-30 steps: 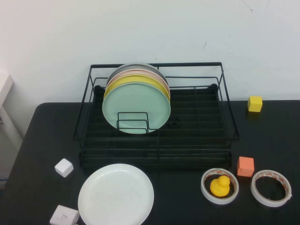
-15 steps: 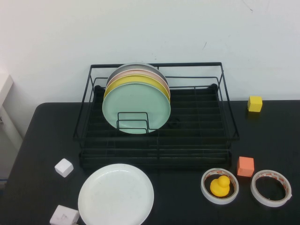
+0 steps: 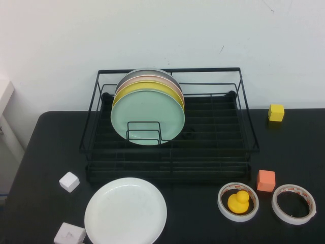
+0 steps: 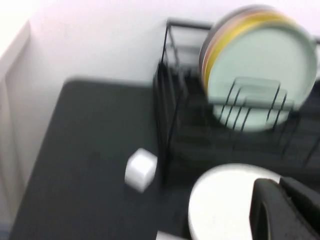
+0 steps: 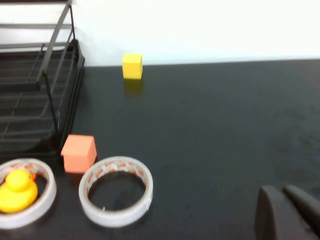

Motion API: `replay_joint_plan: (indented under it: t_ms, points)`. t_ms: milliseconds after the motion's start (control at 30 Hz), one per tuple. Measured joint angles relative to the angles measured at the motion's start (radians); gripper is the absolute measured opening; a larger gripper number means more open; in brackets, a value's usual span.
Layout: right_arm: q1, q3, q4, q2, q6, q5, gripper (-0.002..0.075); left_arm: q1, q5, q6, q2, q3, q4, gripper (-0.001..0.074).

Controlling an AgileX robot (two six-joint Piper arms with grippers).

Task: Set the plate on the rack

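Observation:
The white plate (image 3: 125, 211) lies flat on the black table, just in front of the rack's left half. The black wire rack (image 3: 167, 168) stands at the back centre; several plates stand upright in its left part, with a mint-green plate (image 3: 147, 116) in front. Neither arm shows in the high view. In the left wrist view my left gripper (image 4: 280, 187) is shut and empty, held up short of the plate (image 4: 225, 200), with the rack (image 4: 167, 100) behind. In the right wrist view my right gripper (image 5: 282, 192) is shut and empty above bare table.
Two white cubes (image 3: 69, 181) (image 3: 69, 234) lie left of the plate. A yellow duck (image 3: 238, 201) sits inside one tape roll, beside a second tape roll (image 3: 293, 204) and an orange cube (image 3: 265, 180). A yellow cube (image 3: 276, 112) sits at the far right.

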Motion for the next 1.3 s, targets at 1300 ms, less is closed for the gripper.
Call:
replay_joint_plan:
  t_ms: [1300]
  points:
    - [0.000,-0.455,-0.245,0.217,0.021,-0.266,-0.0002,0.000,-0.247,0.453,0.232,-0.394,-0.506,-0.0002]
